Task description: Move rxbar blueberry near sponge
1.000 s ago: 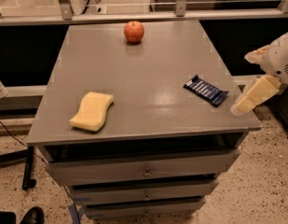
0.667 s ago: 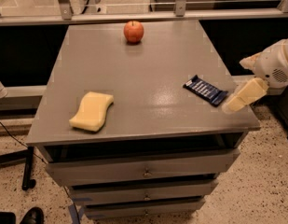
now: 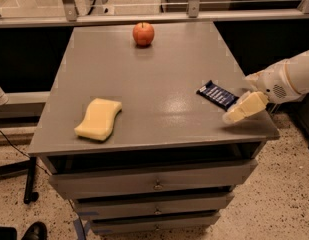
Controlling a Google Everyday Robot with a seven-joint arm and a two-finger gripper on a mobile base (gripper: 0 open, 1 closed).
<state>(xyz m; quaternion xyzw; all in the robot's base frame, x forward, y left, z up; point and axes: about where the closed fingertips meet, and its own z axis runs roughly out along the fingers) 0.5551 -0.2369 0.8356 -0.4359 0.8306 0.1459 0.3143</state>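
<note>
Snack bar (image 3: 217, 94) lies flat near the right edge of the desk (image 3: 159, 74), probably light, thin and slippery, best pinched across its short width, while the gripper (image 3: 245, 108) hovers just beside it toward the front right corner, spread wide open.

Dim overhead light glares on the table (image 3: 119, 59) beside the gripper (image 3: 237, 113).

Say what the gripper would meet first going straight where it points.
The gripper, at the right front corner of the tabletop, likely meets bare surface beside the rxbar blueberry; depth unclear.
</note>
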